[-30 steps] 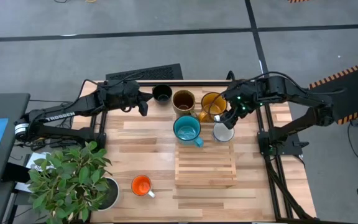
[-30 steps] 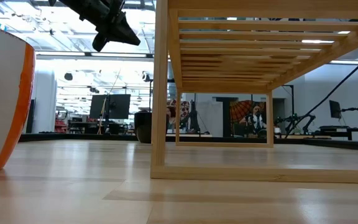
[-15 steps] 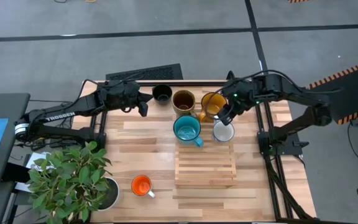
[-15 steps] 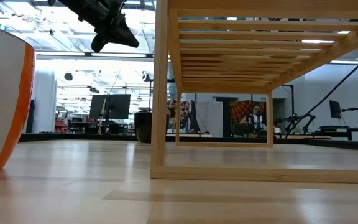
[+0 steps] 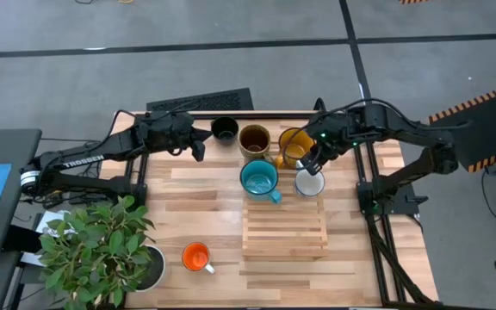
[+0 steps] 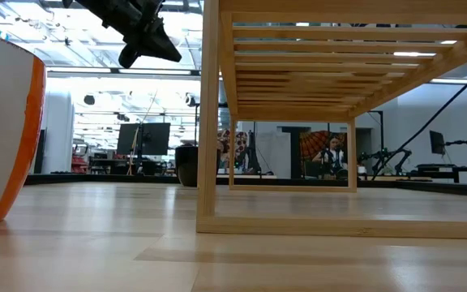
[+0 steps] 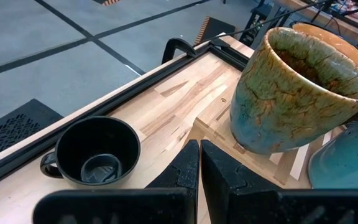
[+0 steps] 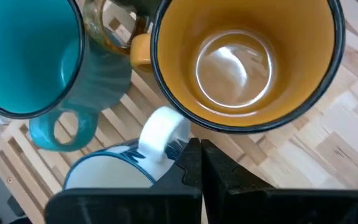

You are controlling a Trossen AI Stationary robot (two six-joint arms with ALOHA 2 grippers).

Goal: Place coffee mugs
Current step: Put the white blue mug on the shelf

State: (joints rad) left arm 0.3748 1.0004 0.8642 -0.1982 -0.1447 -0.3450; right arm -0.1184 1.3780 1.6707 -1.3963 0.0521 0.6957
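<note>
From above, my left fingers point(image 5: 199, 148) hang over the far left part of the tabletop point(image 5: 205, 202), pressed together and holding nothing, just beside the black mug point(image 5: 224, 130). My right fingers point(image 5: 311, 163) sit between the mustard-yellow mug point(image 5: 295, 145) and the white mug point(image 5: 309, 182), just above the white one's rim; from this height I cannot tell if they touch it. The brown mug point(image 5: 254, 139) stands between the black and the yellow ones along the far edge, and the teal-blue mug point(image 5: 259, 179) stands in front of it, at the far end of the slatted wooden rack point(image 5: 284, 231). The orange mug point(image 5: 196, 256) stands alone near the front, close to the potted plant point(image 5: 97, 245) at the left front corner. From table height, the orange mug point(image 6: 2, 126) fills the left edge, the rack point(image 6: 314, 73) spans the right, and my left arm point(image 6: 132, 28) hangs dark across the top. Past my left wrist, my two fingers point(image 7: 199, 171) lie side by side, closed, with the black mug point(image 7: 95, 152) and the brown mug point(image 7: 294, 90) ahead. Past my right wrist, my fingers point(image 8: 197, 171) are closed too, empty, right by the white mug's handle point(image 8: 160, 137), with the yellow mug point(image 8: 244, 62) and the teal-blue mug point(image 8: 30, 56) beyond.
</note>
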